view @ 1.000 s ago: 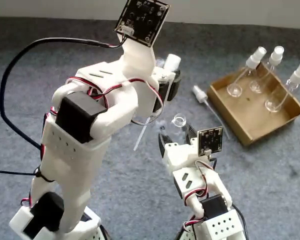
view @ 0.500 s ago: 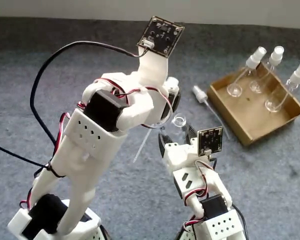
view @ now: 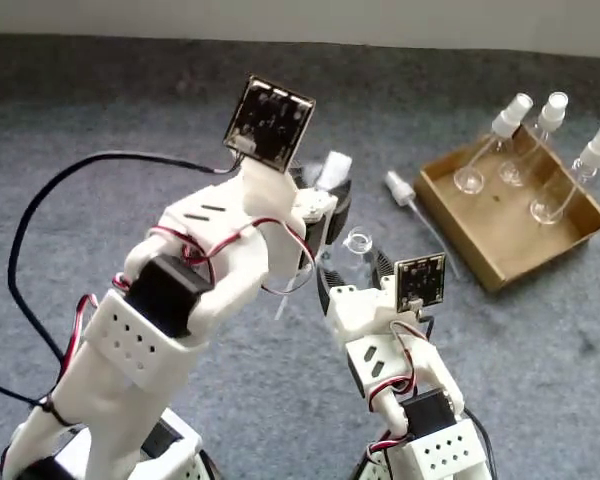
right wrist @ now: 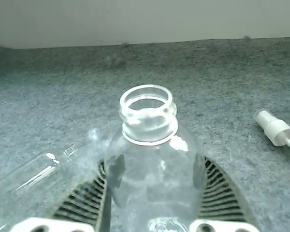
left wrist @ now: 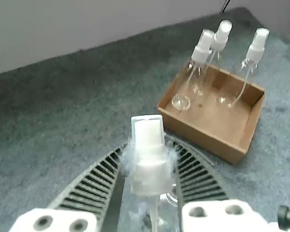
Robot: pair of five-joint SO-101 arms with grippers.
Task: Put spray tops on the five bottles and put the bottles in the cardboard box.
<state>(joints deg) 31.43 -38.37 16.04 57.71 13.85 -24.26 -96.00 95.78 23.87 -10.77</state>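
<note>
My left gripper [left wrist: 147, 166] is shut on a white spray top [left wrist: 147, 147], its thin dip tube hanging below. In the high view this spray top [view: 332, 168] is up and slightly left of the open bottle neck [view: 358, 240]. My right gripper [right wrist: 154, 166] is shut on that clear, capless bottle [right wrist: 152, 159] and holds it upright. The right gripper [view: 352, 268] is at the table's middle. The cardboard box [view: 480, 235] at the right holds three bottles with spray tops [view: 510, 115].
A loose spray top [view: 400, 188] lies on the grey carpet between the bottle and the box, also seen as the loose spray top [right wrist: 274, 129]. Another clear capless bottle [right wrist: 34, 174] lies on its side beside my right gripper.
The left arm has swung and brought the spray top lower, nearer the bottle neck. The right arm and its bottle have not moved.
</note>
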